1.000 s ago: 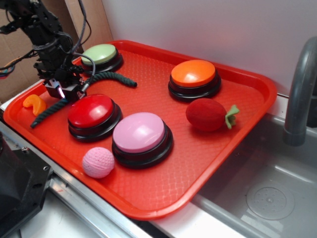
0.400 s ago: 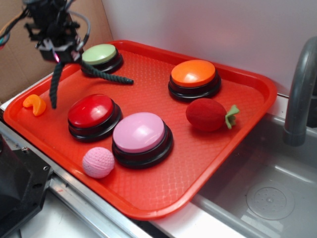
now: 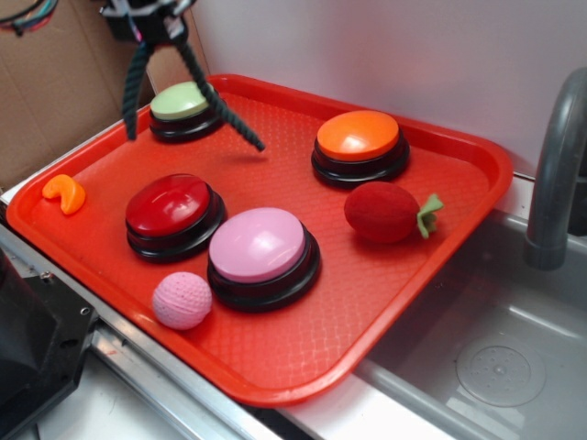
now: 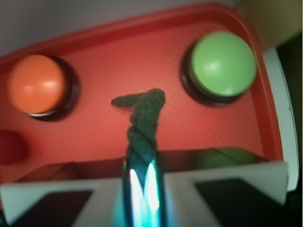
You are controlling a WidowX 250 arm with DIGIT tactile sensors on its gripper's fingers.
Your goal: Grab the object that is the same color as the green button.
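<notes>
My gripper (image 3: 154,27) is at the top left of the exterior view, shut on the dark green twisted rope (image 3: 220,108). The rope hangs in the air from it in two strands, one (image 3: 134,92) to the left and one reaching down right over the tray. In the wrist view the rope (image 4: 144,118) runs up from between the shut jaws of my gripper (image 4: 142,182). The pale green button (image 3: 181,101) sits at the tray's back left, below the gripper; it also shows in the wrist view (image 4: 223,64).
The red tray (image 3: 459,229) also holds an orange button (image 3: 359,136), a red button (image 3: 169,205), a pink button (image 3: 258,244), a red plush strawberry (image 3: 383,212), a pink ball (image 3: 181,300) and an orange slice (image 3: 64,192). A sink (image 3: 495,357) and faucet (image 3: 555,165) lie right.
The gripper has risen from the tray and moved back with the rope held in it; the rope has come off the tray floor and now hangs free.
</notes>
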